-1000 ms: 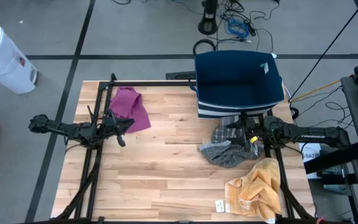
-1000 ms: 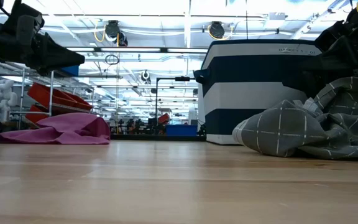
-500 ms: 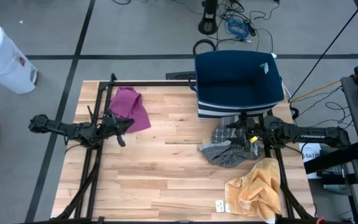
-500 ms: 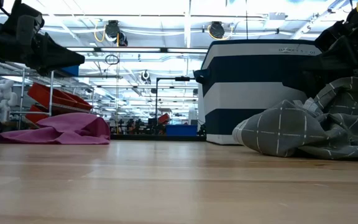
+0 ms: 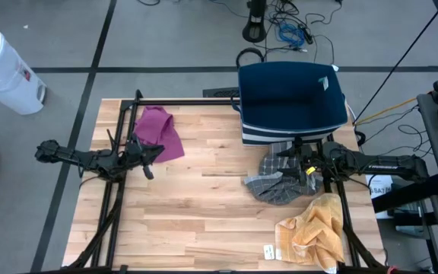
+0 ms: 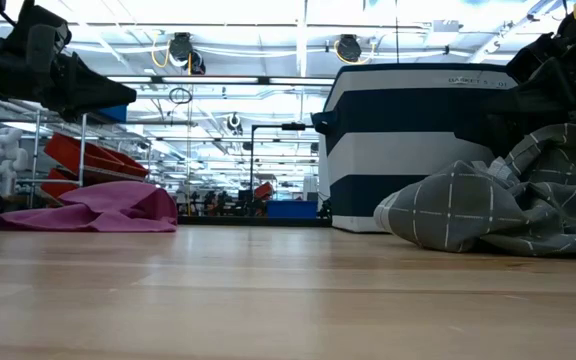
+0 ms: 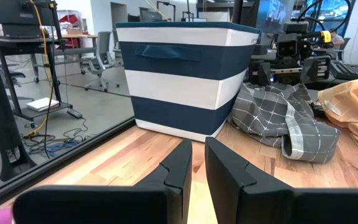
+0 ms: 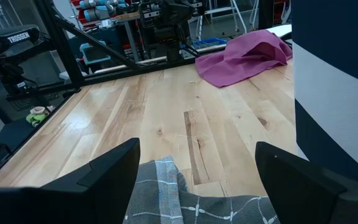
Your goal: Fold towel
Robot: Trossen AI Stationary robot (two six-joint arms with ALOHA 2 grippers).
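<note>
A grey checked towel [image 5: 277,185] lies crumpled on the table in front of the striped basket. My right gripper [image 5: 286,157] is open and low over the towel's far part. In the right wrist view its fingers stand wide apart on either side of the grey cloth [image 8: 179,199]. The low view shows the towel's raised fold [image 6: 558,140] right under the gripper. My left gripper [image 5: 149,154] hangs shut above the table's left half, next to a magenta towel [image 5: 160,133]. An orange towel [image 5: 314,228] lies bunched near the table's right near corner. My right gripper [image 8: 194,180] has open fingers on either side of the grey towel's raised part [image 8: 166,186], coming level from the table's right. Whether the fingers touch the cloth, I cannot tell. The towel rests on the table.
A blue-and-white striped basket [image 5: 291,103] stands at the table's far right, just beyond the grey towel. A black frame [image 5: 120,190] runs along the left side. Bare wood [image 5: 204,213] spans the table's middle and near part. A small tag [image 5: 268,250] lies near the orange towel.
</note>
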